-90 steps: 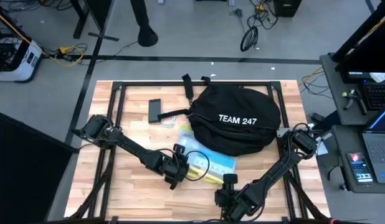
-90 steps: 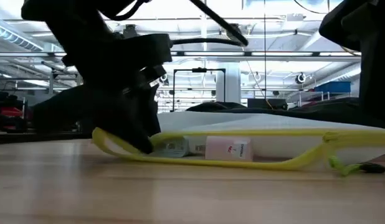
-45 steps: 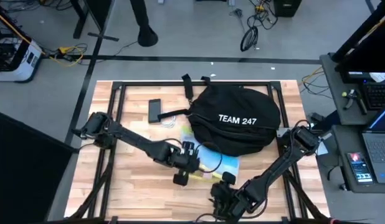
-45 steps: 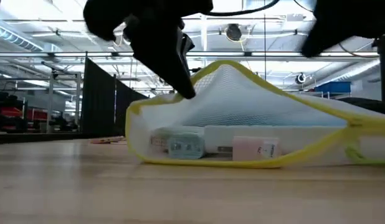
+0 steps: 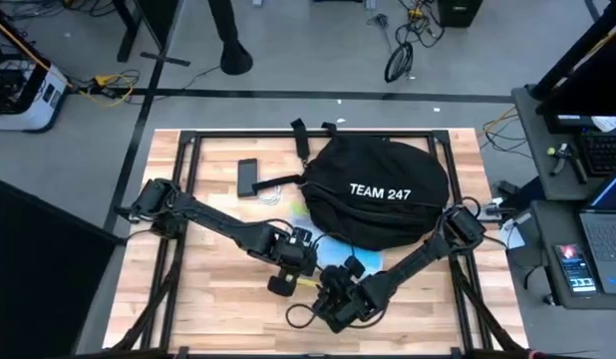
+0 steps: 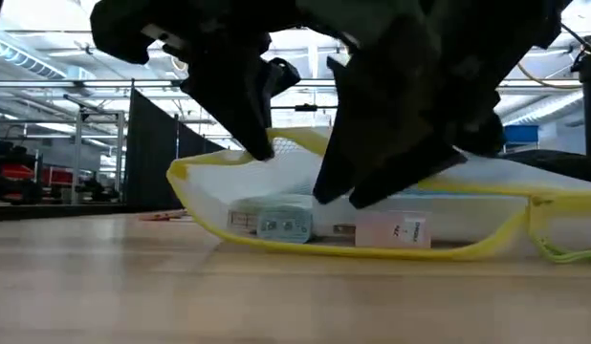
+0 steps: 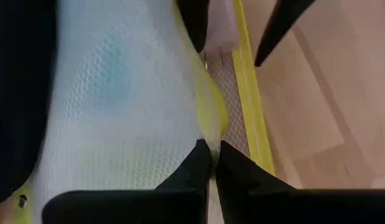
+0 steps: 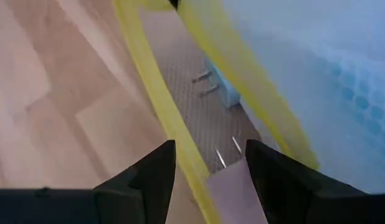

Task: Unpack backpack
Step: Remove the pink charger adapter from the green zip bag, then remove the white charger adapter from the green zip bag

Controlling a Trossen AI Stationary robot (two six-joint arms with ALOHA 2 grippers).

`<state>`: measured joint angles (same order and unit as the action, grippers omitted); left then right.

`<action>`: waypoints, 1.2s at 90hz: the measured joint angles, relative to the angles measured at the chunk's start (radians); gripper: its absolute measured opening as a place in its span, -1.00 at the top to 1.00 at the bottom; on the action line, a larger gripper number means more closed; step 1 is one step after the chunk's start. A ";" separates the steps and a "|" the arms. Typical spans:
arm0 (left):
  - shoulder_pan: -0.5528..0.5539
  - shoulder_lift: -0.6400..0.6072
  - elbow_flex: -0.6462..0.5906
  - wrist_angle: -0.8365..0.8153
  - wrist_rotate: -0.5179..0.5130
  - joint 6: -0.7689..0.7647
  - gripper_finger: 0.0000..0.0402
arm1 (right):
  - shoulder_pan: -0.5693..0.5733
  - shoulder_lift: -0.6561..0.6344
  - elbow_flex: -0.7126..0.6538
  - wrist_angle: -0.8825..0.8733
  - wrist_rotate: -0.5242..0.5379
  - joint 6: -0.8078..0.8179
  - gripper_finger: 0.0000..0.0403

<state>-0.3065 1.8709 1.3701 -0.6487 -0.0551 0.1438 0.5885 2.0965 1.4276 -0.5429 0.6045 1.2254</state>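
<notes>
Backpack (image 5: 378, 191) lies at tabletop (image 5: 218, 289) rear, mesh pouch (image 6: 372, 205) just in front of it. Left gripper (image 7: 209, 163) jaws clamped on pouch's yellow rim; right gripper (image 8: 205, 163) jaws apart at pouch mouth. Dark flat device (image 5: 247, 177) beside backpack. Arms block pouch from overhead; low view shows small, possibly toiletry, items (image 6: 276, 220) inside.

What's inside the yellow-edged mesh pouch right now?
Through the mesh pouch show a pale blue-labelled item and a pink-and-white packet. The arms cover its upper part, hiding anything further in.
</notes>
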 joint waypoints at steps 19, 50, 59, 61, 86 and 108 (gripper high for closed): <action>0.000 0.000 0.000 0.000 0.000 0.029 0.99 | 0.049 -0.039 0.000 -0.027 -0.152 0.045 0.09; 0.033 0.000 0.000 0.002 0.003 0.057 0.99 | 0.096 -0.085 0.000 -0.009 -0.147 0.135 0.09; 0.037 0.000 0.000 0.002 0.016 0.079 0.99 | 0.042 -0.081 0.000 0.008 -0.069 0.073 0.09; 0.038 0.000 0.000 0.002 0.025 0.091 0.99 | 0.029 -0.079 0.000 0.009 -0.066 0.056 0.09; 0.041 -0.003 -0.001 -0.067 0.110 0.217 0.99 | -0.084 -0.072 -0.002 0.130 -0.063 -0.227 0.09; 0.054 -0.003 -0.001 -0.105 0.110 0.281 0.99 | -0.115 -0.072 -0.002 0.083 -0.060 -0.340 0.09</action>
<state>-0.2524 1.8675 1.3693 -0.7534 0.0551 0.4244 0.4738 2.0242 1.4258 -0.4600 0.5446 0.8859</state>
